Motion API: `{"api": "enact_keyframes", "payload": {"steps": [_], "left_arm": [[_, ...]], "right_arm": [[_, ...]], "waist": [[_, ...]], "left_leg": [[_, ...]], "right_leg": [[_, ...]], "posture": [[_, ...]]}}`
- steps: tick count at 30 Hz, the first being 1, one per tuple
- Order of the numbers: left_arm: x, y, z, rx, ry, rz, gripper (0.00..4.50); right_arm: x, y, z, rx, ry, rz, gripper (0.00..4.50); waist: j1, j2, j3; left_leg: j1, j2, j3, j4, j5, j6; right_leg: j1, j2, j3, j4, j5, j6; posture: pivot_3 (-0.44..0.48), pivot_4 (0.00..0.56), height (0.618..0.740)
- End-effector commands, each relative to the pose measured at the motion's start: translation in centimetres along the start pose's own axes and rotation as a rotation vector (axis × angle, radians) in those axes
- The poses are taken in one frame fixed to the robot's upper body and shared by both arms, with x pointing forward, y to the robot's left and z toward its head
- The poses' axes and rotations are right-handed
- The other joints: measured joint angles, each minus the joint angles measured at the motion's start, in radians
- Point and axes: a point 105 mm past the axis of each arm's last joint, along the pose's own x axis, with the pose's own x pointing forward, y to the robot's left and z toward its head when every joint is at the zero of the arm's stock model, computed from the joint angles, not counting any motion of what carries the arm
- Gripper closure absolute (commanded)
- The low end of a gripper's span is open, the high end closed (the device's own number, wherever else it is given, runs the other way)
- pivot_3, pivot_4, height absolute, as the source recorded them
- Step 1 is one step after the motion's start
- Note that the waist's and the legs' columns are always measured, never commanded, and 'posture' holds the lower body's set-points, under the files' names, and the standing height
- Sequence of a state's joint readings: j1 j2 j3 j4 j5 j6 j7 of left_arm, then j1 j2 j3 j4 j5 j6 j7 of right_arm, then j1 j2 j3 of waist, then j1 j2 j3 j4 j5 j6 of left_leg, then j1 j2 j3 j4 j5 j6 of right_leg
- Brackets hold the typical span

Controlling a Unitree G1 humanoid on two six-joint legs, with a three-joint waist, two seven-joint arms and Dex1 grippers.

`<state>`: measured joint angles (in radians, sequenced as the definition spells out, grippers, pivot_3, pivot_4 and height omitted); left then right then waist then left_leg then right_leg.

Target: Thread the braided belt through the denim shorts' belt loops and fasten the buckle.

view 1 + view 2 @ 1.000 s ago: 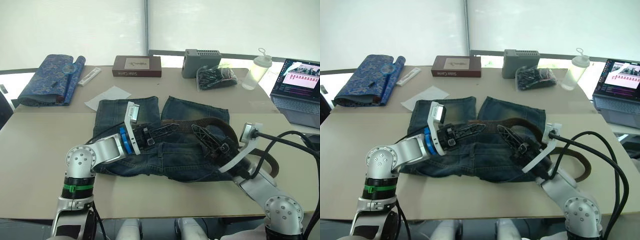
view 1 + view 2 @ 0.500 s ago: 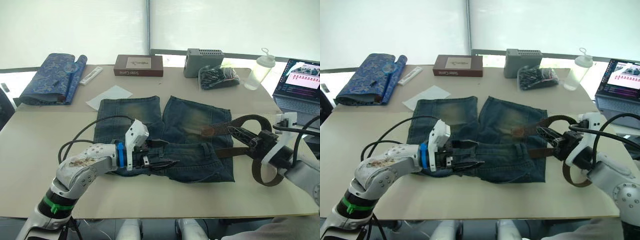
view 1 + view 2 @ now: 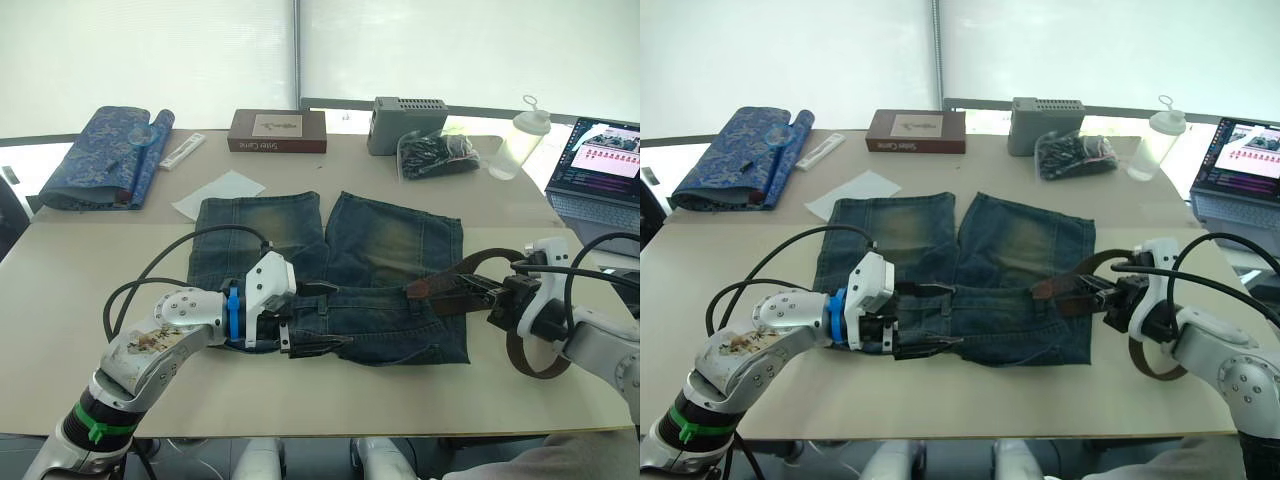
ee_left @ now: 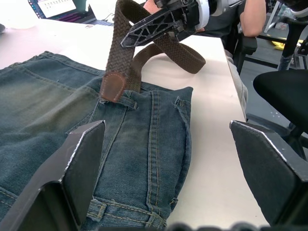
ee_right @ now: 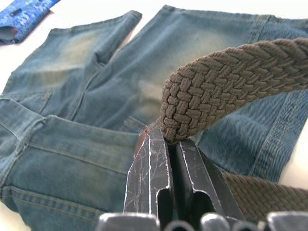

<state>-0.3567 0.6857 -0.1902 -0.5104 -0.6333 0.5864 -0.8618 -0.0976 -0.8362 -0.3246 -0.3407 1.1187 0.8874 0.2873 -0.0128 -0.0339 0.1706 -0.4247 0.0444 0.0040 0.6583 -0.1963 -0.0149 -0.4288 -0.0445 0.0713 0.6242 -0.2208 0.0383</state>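
The denim shorts are spread flat on the beige table, with the waistband toward the robot and the two legs pointing away. The braided belt is draped over the shorts' right side: its brown leather tip rests on the denim near the waistband, the strap rises from there to the right gripper, and the remainder is curled into a loop lying on the table just off the shorts' right edge. The strap is pinched between the right gripper's two black fingers, which are closed tightly against the weave in the right wrist view. The left gripper is held low over the waistband at the shorts' left half, its fingers spread apart with nothing between them, as is seen in the left wrist view, where denim and table lie between the two pads. Whether the tip is passed under one of the belt loops cannot be told, and the buckle cannot be made out. At the table's far edge, a blue patterned fabric roll, a brown box, a grey box, a clear bottle and an open laptop are set well apart from the shorts.
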Motion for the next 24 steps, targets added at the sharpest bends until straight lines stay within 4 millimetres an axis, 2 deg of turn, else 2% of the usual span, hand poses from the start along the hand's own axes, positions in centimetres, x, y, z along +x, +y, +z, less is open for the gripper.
{"api": "enact_keyframes", "payload": {"steps": [1,8,14,18,24], "left_arm": [[-0.2,0.4,1.1,0.045,-0.025,0.015,0.14],[-0.2,0.6,0.6,0.037,-0.024,0.02,0.14],[-0.2,0.3,0.1,0.036,-0.02,0.014,0.14],[-0.2,0.1,-0.1,0.035,-0.021,0.013,0.14],[-0.2,0.0,-0.2,0.036,-0.017,0.017,0.14]], "right_arm": [[-1.0,-0.7,1.3,-0.034,-0.029,-0.033,4.5],[-1.7,-1.9,0.8,-0.066,0.028,-0.092,4.5],[-1.9,-2.0,0.4,-0.068,0.054,-0.08,4.5],[-1.4,-1.5,-0.3,-0.05,0.076,-0.038,4.5],[0.2,-1.7,-1.2,-0.037,0.091,-0.032,4.5]], "waist": [[0.0,0.0,0.0],[0.0,0.0,0.0],[-0.001,0.0,0.0],[-0.002,0.0,0.0],[-0.004,0.0,0.0]], "left_leg": [[0.0,0.0,0.0,0.0,0.0,0.0],[0.0,0.0,0.0,0.0,0.0,0.0],[0.0,0.0,0.0,0.0,0.0,0.0],[0.001,0.0,0.0,0.001,0.0,0.0],[0.001,0.0,0.0,0.001,0.0,0.0]], "right_leg": [[0.0,0.0,0.0,0.0,0.0,0.0],[0.0,0.0,0.0,0.0,0.0,0.0],[0.0,0.0,0.0,0.001,0.0,0.0],[0.001,0.001,0.0,0.001,0.0,0.0],[0.001,0.001,0.0,0.002,0.0,0.0]], "posture": [[0.0,0.15,0.718],[0.0,0.15,0.718],[0.0,0.15,0.718],[0.0,0.15,0.718],[0.0,0.15,0.718]]}}
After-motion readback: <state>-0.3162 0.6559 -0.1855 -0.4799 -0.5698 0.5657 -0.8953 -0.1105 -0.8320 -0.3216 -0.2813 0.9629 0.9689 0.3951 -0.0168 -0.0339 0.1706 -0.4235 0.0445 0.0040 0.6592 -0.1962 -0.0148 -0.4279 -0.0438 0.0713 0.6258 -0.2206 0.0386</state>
